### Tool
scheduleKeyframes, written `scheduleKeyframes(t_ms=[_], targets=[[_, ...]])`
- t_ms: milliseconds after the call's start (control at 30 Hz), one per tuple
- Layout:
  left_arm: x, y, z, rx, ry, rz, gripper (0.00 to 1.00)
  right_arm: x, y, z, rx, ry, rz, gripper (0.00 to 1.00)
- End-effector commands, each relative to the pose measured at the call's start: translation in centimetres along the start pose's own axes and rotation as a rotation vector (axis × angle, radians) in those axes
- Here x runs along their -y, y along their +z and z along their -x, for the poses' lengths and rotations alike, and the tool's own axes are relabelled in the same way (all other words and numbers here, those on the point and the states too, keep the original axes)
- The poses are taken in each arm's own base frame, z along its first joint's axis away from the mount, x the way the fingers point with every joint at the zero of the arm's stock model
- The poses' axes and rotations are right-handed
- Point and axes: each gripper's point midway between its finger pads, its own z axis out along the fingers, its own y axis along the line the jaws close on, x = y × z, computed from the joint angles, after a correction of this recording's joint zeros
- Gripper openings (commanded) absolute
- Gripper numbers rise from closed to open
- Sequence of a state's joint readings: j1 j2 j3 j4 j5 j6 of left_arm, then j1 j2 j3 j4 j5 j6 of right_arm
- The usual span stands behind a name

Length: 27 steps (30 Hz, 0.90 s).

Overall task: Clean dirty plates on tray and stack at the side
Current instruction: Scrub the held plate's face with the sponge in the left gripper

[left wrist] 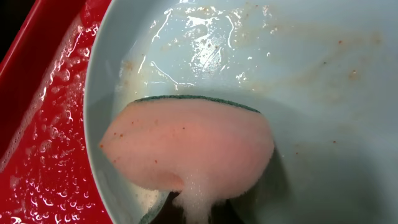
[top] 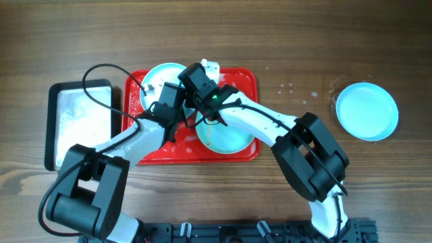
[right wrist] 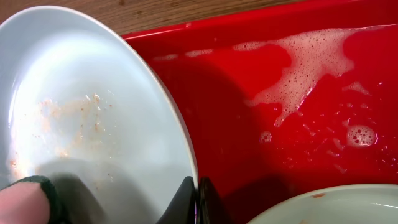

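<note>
A smeared pale blue plate [top: 160,74] lies at the back left of the red tray [top: 246,79]. My right gripper [right wrist: 197,202] is shut on the right rim of this plate [right wrist: 93,93]. My left gripper [top: 167,102] is shut on a pink sponge [left wrist: 186,143] with a green scouring side, pressed foamy onto the same plate [left wrist: 298,93]; its fingers are hidden behind the sponge. Brown smears remain on the plate's surface. A second smeared plate [top: 229,138] sits at the tray's front right, its rim [right wrist: 329,208] showing in the right wrist view. A third plate [top: 366,111] rests on the table at the far right.
A black-rimmed tray [top: 81,121] with a white inside stands left of the red tray. Soap foam [right wrist: 298,68] and water drops [left wrist: 43,155] cover the red tray's floor. Both arms cross over the tray's middle. Water spots mark the wood near the right plate.
</note>
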<state>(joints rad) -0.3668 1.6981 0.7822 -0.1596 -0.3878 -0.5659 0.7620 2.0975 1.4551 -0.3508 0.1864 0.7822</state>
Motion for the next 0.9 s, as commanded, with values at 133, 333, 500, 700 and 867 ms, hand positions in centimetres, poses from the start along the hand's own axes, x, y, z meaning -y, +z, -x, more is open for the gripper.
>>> scheduleKeyframes(t_ms=[133, 333, 500, 700, 867], targets=[[-4.5, 1.5, -2.7, -0.075, -0.164, 0.169, 0.04, -1.7, -0.2, -0.8, -0.007, -0.02, 0.031, 0.04], [-8.1, 2.1, -1.8, -0.045, -0.514, 0.26, 0.04, -1.6, -0.2, -1.1, -0.023, -0.022, 0.031, 0.04], [-7.9, 2.3, -1.4, -0.015, -0.71, 0.248, 0.04, -1.7, -0.3, -1.2, -0.029, -0.022, 0.038, 0.04], [-6.6, 2.6, 0.4, 0.047, -0.739, 0.174, 0.04, -1.7, -0.3, -1.3, -0.031, -0.022, 0.037, 0.04], [-5.5, 3.0, -0.8, 0.016, -0.698, 0.17, 0.04, -1.7, -0.3, -1.3, -0.03, -0.022, 0.038, 0.04]])
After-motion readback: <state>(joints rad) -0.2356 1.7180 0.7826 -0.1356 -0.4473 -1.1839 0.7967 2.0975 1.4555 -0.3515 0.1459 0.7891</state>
